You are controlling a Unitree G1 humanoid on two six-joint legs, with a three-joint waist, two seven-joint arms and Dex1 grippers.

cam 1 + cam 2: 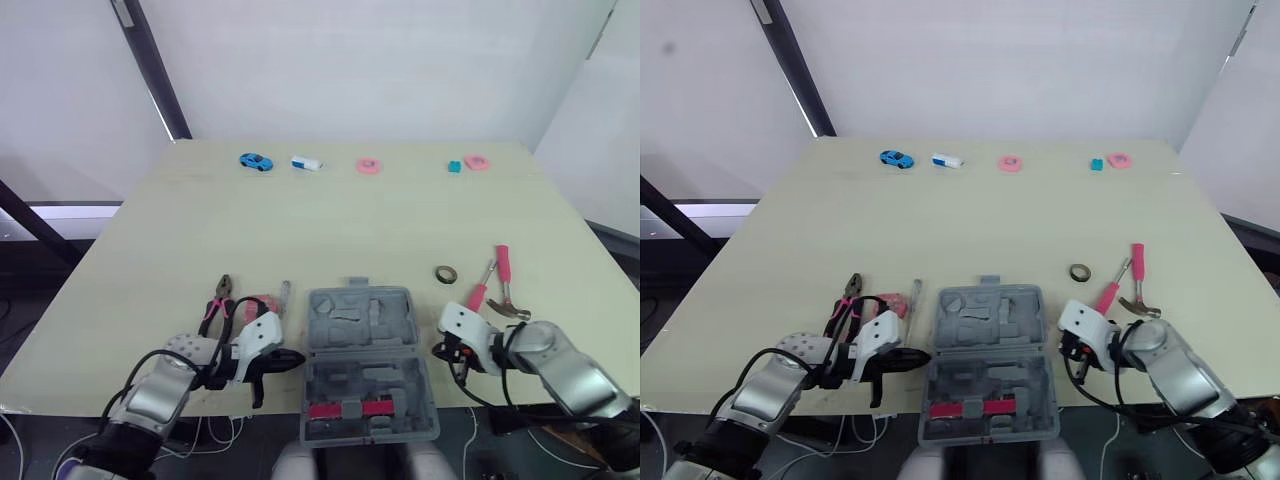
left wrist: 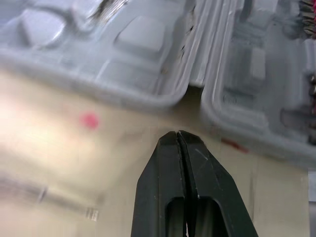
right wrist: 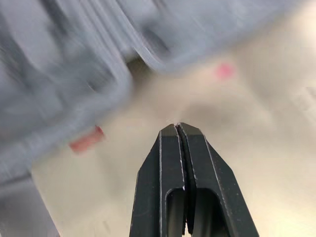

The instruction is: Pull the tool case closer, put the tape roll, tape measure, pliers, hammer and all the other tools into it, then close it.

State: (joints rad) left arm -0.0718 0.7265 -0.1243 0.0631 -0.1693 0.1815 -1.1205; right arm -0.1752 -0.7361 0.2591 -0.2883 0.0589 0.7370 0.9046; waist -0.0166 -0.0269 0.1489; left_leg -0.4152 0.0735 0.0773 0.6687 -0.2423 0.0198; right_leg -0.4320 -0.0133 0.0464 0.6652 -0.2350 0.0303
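Lying open at the middle of the bench's (image 1: pixel 330 230) near edge, the grey tool case (image 1: pixel 368 325) is showing its two moulded halves, one behind the other, with a red strip (image 1: pixel 345 408) sitting in the nearer half. The left gripper (image 1: pixel 298 357) is sitting just beside the case's left side, level with the line where the halves join. Its two black fingers (image 2: pixel 168 163) are clenched together on nothing, and in the left wrist view their tips are pointing at the gap between the halves, just short of the case. The right gripper (image 1: pixel 440 350) is sitting just beside the case's right side, likewise clenched and empty, its fingers (image 3: pixel 170 158) pressing tight together over bare bench top.

The pink-handled pliers (image 1: pixel 218 298) are lying behind the left gripper, on the side toward the bench's left edge. A small pink item (image 1: pixel 258 303) and a slim metal tool (image 1: pixel 284 293) are lying between them and the case; what these two are cannot be told. The tape roll (image 1: pixel 446 273) is resting to the right of the case. Just past it, toward the right edge, the hammer (image 1: pixel 504 280) and a slim pink-handled tool (image 1: pixel 478 296) are lying side by side. Along the far edge, well apart from the rest, a blue toy car (image 1: pixel 256 161), a white item (image 1: pixel 306 163), a pink ring (image 1: pixel 369 166), a teal block (image 1: pixel 454 166) and a second pink ring (image 1: pixel 477 161) are sitting in a row.
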